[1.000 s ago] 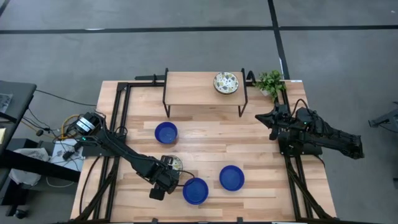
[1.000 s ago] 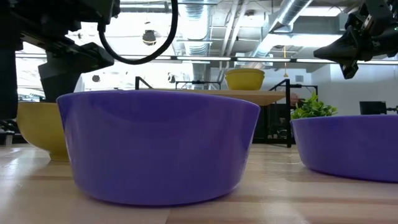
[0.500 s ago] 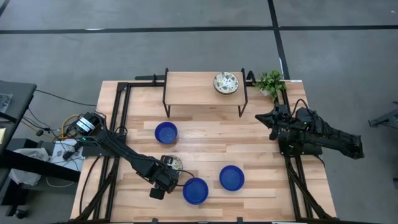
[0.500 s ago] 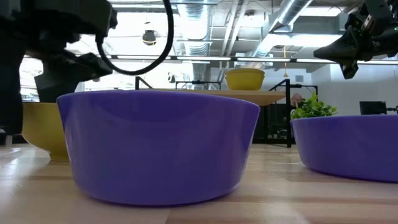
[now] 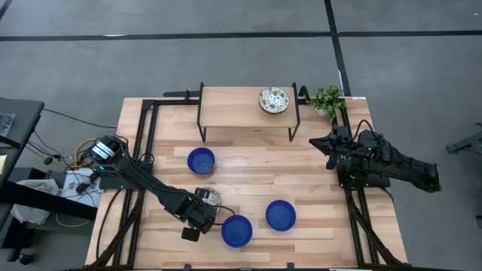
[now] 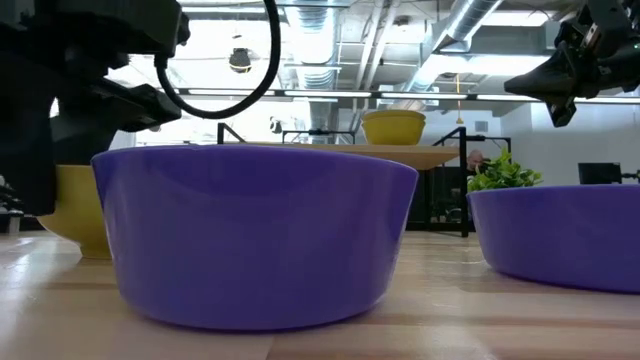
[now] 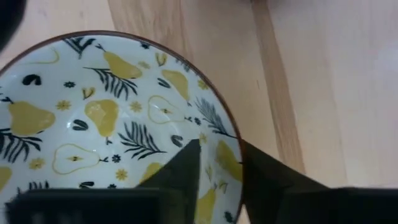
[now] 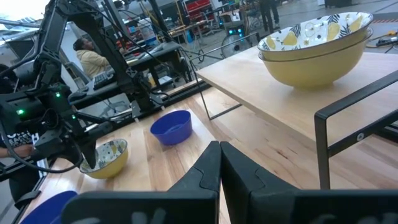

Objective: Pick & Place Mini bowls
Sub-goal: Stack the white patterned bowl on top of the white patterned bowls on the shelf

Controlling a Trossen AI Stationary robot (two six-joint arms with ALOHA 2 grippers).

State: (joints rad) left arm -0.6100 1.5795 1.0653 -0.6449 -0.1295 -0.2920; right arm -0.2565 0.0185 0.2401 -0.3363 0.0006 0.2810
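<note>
A cream bowl patterned with pears and leaves (image 5: 212,198) stands on the table near the front left. My left gripper (image 5: 200,217) is at its near rim, closing on it; the bowl also shows in the left wrist view (image 7: 106,118). Three blue bowls stand on the table: one toward the back (image 5: 201,160), one at the front (image 5: 236,231) and one to its right (image 5: 280,215). Two more patterned bowls (image 5: 274,100) are stacked on the raised shelf. My right gripper (image 5: 329,147) is shut and empty above the table's right side. My left gripper has the patterned bowl's rim (image 7: 234,144) between its fingers, one finger (image 7: 186,168) inside the bowl and one (image 7: 264,177) outside. The fingers point down from above. The bowl stands upright on the table.
A wooden shelf on black legs (image 5: 241,105) stands at the back. A small green plant (image 5: 328,98) is at the back right. Black frame rails run along the table's left (image 5: 143,150) and right sides. The front blue bowl sits close beside my left gripper.
In the low view my left arm has moved a little lower over the patterned bowl. The bowl has stayed on the table.
</note>
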